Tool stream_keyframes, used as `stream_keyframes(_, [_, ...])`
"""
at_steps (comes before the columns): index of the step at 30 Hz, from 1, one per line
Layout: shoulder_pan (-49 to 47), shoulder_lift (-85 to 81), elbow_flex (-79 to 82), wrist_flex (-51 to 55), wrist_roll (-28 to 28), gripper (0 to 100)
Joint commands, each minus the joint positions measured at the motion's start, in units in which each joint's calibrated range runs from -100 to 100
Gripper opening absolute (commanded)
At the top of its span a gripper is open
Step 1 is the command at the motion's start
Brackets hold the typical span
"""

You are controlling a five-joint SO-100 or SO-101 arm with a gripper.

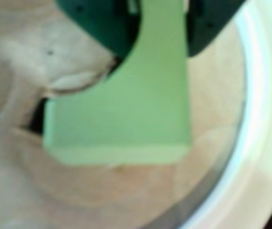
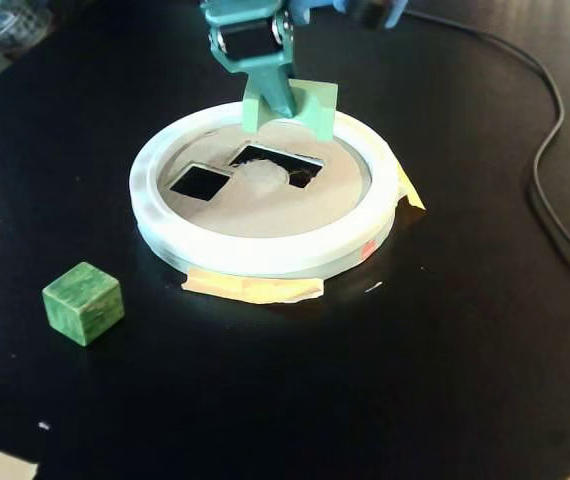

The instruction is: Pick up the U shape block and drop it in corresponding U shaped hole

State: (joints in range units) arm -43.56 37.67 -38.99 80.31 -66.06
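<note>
The gripper (image 2: pixel 287 100) pinches the U shape block (image 2: pixel 295 108) between its teal fingers (image 1: pixel 102 24), holding it over the far part of the white-rimmed round board (image 2: pixel 265 255), just behind the U shaped hole (image 2: pixel 270 160), with the green cube (image 2: pixel 83 302) well apart on the black table (image 2: pixel 445 350).

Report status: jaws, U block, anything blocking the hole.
Gripper shut on U shape block. Block held above board, at far rim, not yet in U shaped hole. Hole unobstructed; green cube off board.
</note>
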Motion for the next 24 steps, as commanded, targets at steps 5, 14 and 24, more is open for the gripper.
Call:
stream_keyframes(5, [-0.01,-0.73,-3.81,-1.08,-3.91,2])
stream_keyframes(14, [-1.51,3.75,-3.81,-1.08,-4.74,2])
stream_keyframes(24, [-2.26,4.2,-0.26,-0.98,-7.13,2])
